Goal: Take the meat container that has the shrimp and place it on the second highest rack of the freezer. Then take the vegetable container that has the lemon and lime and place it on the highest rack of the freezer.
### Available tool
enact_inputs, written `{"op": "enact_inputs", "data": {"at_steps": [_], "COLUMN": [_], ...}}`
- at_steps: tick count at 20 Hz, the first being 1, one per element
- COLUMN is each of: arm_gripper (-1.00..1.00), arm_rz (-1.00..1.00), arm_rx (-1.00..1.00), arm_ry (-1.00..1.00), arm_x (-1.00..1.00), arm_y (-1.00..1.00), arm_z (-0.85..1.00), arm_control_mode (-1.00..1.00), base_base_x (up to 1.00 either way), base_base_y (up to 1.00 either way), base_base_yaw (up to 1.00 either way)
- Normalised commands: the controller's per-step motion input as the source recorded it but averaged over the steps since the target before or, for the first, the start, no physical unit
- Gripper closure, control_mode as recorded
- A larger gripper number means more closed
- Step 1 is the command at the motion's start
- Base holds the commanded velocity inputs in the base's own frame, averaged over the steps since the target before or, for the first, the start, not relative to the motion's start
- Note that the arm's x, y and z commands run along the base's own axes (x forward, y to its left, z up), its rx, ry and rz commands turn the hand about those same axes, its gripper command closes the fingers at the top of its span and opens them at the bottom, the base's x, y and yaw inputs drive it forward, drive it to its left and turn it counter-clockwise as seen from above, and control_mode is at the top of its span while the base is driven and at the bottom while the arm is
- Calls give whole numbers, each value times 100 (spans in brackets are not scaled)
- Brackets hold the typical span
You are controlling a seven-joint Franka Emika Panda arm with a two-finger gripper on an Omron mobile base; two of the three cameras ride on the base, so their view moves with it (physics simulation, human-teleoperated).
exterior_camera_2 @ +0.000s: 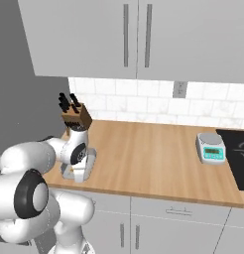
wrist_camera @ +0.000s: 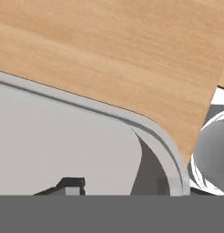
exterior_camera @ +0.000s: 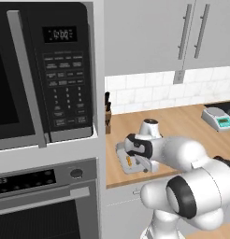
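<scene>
Kitchen sim, wood tabletop (exterior_camera_2: 153, 149) under grey wall cabinets and white tile. Left to right in the left base view: microwave (exterior_camera: 42, 70) above wall oven (exterior_camera: 42, 200), knife block (exterior_camera: 108, 120), then my fingers (exterior_camera: 135, 164) low over the meat container (exterior_camera: 124, 161) at the tabletop's front left edge, shrimp (exterior_camera: 128, 161) an orange speck inside. Hand view puts the tray rim (wrist_camera: 150, 132) right under me. Fingers partway in; can't tell if they've got the rim yet.

Step, my read: grasp tray. Pinch the rim squarely, lift level so the shrimp stays in, clear the edge before swinging out.

Knife block stands just behind the tray, closest snag. Scale (exterior_camera: 218, 118) far right, well apart, next to a dark cooktop (exterior_camera_2: 235, 156).
</scene>
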Motion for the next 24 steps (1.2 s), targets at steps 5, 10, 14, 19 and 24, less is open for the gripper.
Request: {"op": "enact_inputs", "data": {"at_steps": [5,10,14,19,24], "arm_gripper": [100,100,100,100,100], "arm_rz": [-3,0,0,3,11], "arm_rx": [0,1,7,7,1], "arm_ry": [-1,-5,-8,-15,-11], "arm_x": [-13,-34,-11,-22,-50], "arm_y": [-8,-30,-30,-25,-21], "arm_z": [-4,23,88,100,100], "arm_control_mode": [-100,-100,-100,-100,-100], "base_base_x": [0,0,0,0,0], "base_base_y": [0,0,0,0,0], "base_base_yaw": [0,0,0,0,0]}}
